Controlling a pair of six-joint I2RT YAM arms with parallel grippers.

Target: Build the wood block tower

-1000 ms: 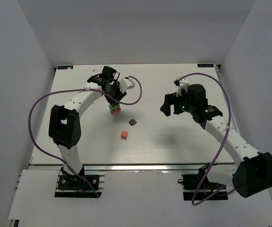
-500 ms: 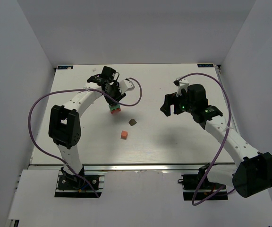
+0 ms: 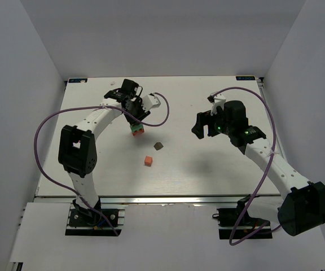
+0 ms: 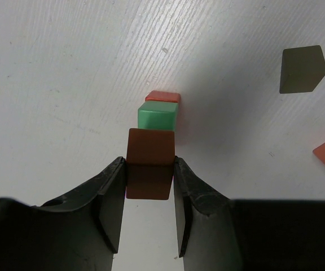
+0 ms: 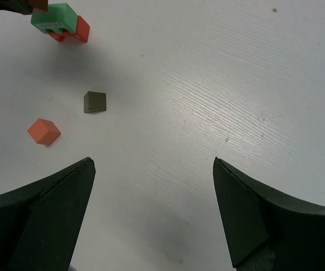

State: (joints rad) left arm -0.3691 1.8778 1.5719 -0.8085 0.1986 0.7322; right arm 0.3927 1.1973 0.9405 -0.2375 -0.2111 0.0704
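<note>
Right fingers (image 5: pixel 61 197) gape empty, well off from the green slab (image 4: pixel 157 114). Left fingers (image 4: pixel 109 192) clamp a brown block (image 4: pixel 149 164) just beside that slab, which tops the red piece (image 4: pixel 163 96). Stacking step, I reckon: centre it over the slab, then lower gently.

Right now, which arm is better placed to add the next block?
Left. The left gripper is shut on the brown block, close by the green slab on the red piece. The right gripper is open and empty.

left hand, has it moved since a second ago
No. Seen from above, the left hand, shut on a brown block, sits just as far from the orange cube as before.
</note>
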